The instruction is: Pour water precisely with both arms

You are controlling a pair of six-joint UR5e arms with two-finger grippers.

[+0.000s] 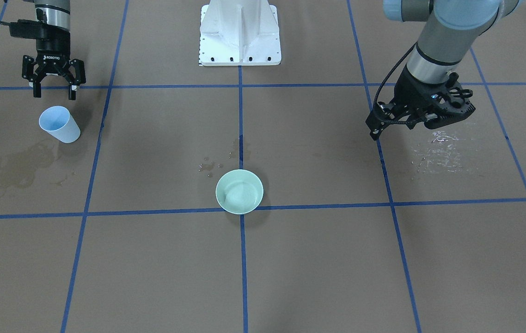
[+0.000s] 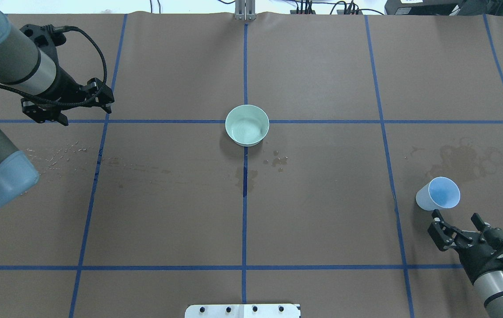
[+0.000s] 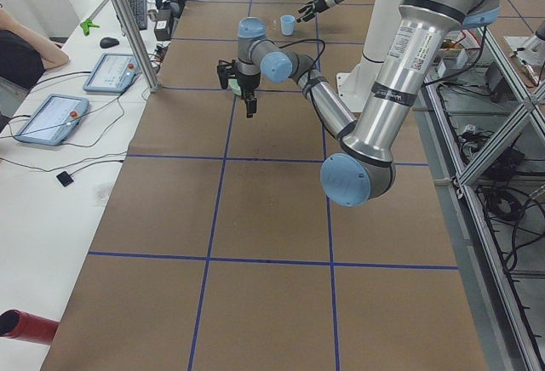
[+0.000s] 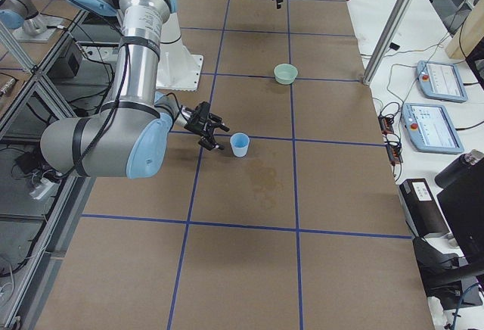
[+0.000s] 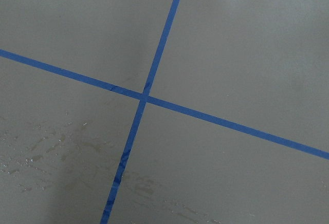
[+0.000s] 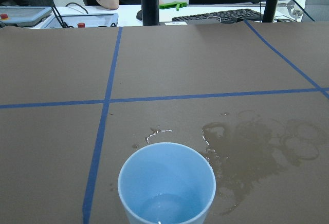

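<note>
Two hazards stand out, and both come from how wet this tabletop [image 1: 318,259] is. The pale blue cup [image 1: 59,124] stands upright near the robot's edge, toward the right end. A dark damp patch [image 6: 247,147] lies beside it, with droplets at its foot. The right arm [image 2: 499,282] holds its jaws spread wide and empty just behind the cup, not touching it. If they close off-centre or too high on the tapered wall, the light cup could tip or squirt out of the grip. A wet wall would make that slip likelier, I judge.

Only a shallow layer of the water [image 6: 164,207] shows in the cup's bottom. A thin shiny pool [image 2: 246,130] lies in the green bowl [image 1: 239,191] at the tabletop's middle. With so little to pour, a quick tilt might send it past the bowl's rim, adding to the drops [image 1: 207,166] on the robot's side of the bowl.

The left arm [image 1: 448,37] hangs high toward the left end, over glinting streaks [image 1: 438,152]. Its jaws carry nothing, and they are spread wide. Its wrist view shows only tape lines and wet marks. I see no vessel near it, so its part in the pouring is unclear. If it reaches across, it could crowd the right arm over the bowl.
</note>
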